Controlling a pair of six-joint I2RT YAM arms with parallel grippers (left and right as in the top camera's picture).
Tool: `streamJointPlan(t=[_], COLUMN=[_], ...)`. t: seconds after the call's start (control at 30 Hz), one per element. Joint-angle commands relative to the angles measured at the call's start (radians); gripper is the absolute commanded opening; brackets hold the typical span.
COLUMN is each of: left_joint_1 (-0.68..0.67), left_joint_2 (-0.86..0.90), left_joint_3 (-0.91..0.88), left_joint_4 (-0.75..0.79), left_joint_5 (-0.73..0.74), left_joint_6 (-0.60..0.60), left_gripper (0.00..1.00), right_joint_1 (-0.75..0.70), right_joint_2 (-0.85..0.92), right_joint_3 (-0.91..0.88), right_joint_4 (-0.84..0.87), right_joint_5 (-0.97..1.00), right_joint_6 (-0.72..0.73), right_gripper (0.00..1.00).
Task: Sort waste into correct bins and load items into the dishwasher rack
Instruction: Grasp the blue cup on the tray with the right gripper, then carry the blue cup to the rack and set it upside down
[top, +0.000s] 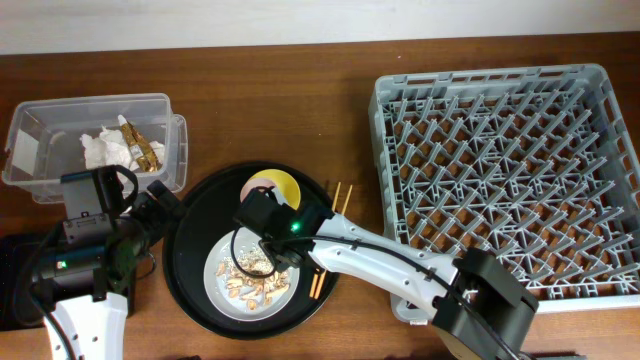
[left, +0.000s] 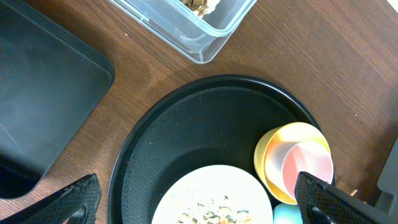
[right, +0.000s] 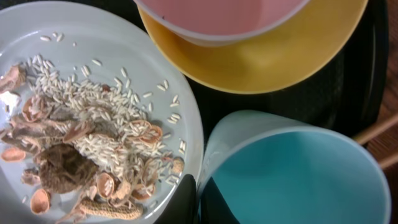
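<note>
I see a large round black tray (top: 192, 245) flat on the brown wooden table (top: 300, 110), left of centre toward the near edge, its rim raised. Past the table's far edge runs a pale strip (top: 300, 20); I cannot tell what.

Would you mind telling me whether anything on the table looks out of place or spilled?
Nothing is spilled. Two small oddities: the pink cup sits nested inside the yellow bowl, and the chopsticks poke out over the round black tray's right rim. The food scraps all lie on the plate.
</note>
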Motion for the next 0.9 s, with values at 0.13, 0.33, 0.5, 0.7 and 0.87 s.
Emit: streamJointPlan(t=[0.13, 0.33, 0.5, 0.7, 0.87], left_joint_1=[0.003, 0.003, 0.003, 0.003, 0.003], left_joint_2=[-0.002, -0.002, -0.002, -0.002, -0.002], left_joint_3=[0.000, 0.000, 0.000, 0.000, 0.000], left_joint_4=[-0.001, -0.001, -0.001, -0.001, -0.001], left_joint_5=[0.007, 0.007, 0.007, 0.007, 0.007], left_joint_6=[0.005, 0.005, 0.005, 0.005, 0.005], left_gripper=[0.99, 0.99, 0.99, 0.99, 0.99], right_joint_1=[-0.026, -0.184, -0.493, -0.960, -1.216], right_joint_2=[-0.065, -0.161, -0.233, -0.188, -0.096], right_joint_3=[0.160, 0.327, 0.367, 0.358, 0.352], right_joint_4=[-0.099, -0.259, -0.369, -0.419, -0.454], right_joint_5=[0.001, 0.000, -0.096, -0.887, -1.109], right_joint_6=[0.009, 0.009, -0.068, -0.470, -0.520], right_gripper=[0.04, 0.04, 0.05, 0.04, 0.04])
